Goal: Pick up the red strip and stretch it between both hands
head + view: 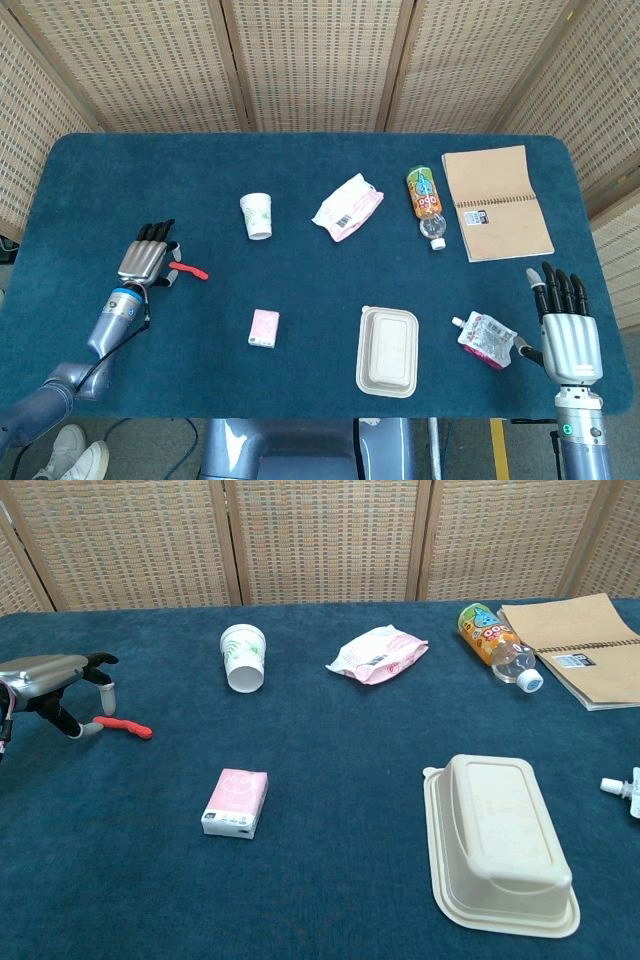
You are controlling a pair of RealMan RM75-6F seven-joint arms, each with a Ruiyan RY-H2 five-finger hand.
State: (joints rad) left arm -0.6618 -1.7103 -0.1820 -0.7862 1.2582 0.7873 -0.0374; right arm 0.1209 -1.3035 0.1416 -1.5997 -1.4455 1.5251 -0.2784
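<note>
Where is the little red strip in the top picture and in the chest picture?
Head view: the red strip lies at the left of the table, just right of the left hand.
Chest view: the red strip lies at the far left, beside the left hand.
Shared landmark: the white paper cup, up and to the right of the strip.
</note>
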